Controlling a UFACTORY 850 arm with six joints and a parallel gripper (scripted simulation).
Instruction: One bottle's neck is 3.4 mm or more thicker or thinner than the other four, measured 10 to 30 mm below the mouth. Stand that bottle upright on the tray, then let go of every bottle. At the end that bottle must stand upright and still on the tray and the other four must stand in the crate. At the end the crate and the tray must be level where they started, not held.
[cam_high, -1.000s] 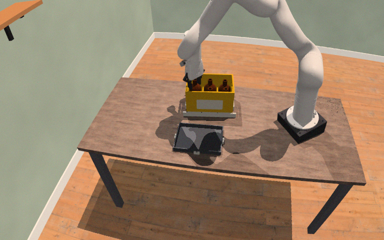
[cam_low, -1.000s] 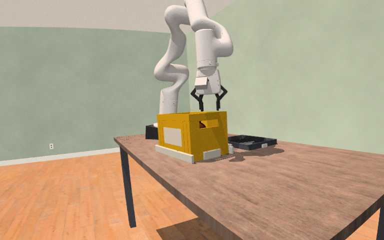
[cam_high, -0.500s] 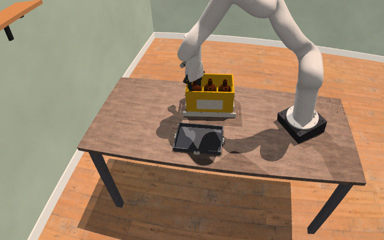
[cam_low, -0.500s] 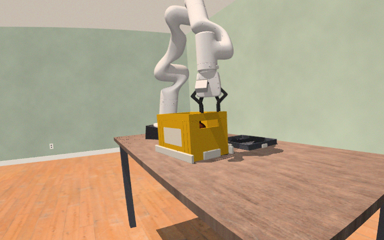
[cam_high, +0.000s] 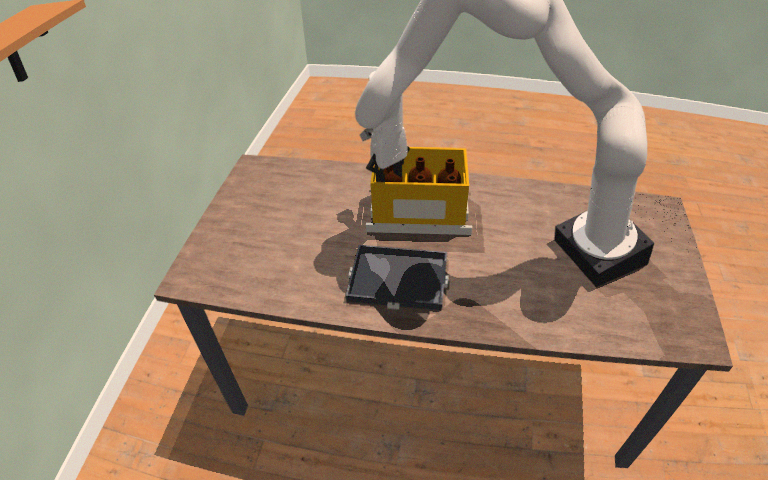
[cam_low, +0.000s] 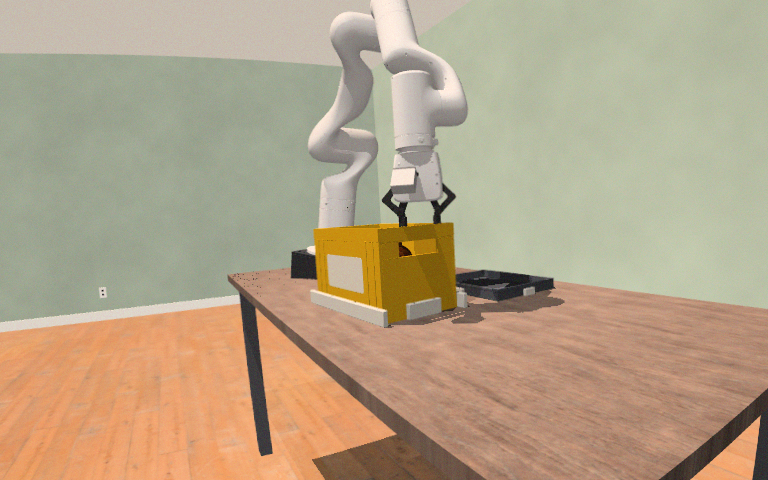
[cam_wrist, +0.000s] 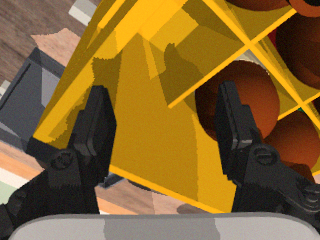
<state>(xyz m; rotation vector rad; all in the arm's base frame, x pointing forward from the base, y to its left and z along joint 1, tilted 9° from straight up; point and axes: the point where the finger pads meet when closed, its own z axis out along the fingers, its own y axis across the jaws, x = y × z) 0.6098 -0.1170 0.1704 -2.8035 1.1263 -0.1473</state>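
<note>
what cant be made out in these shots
- Bottle necks: too small in the top view to compare thickness.
- Bottles: hidden in the exterior view by the crate wall.
- Leftmost bottle: covered in the top view by the open pincer.
- Wrist view: bottles cut off at the frame edge.

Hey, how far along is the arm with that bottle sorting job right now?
Nothing looks finished: the tray holds no bottle, and the bottles in view stand in the yellow crate. In hand: the gripper hangs open just above the crate's end cell, fingers gripping nothing. Left: pick out the odd-necked bottle, stand it upright on the tray, and let go.
</note>
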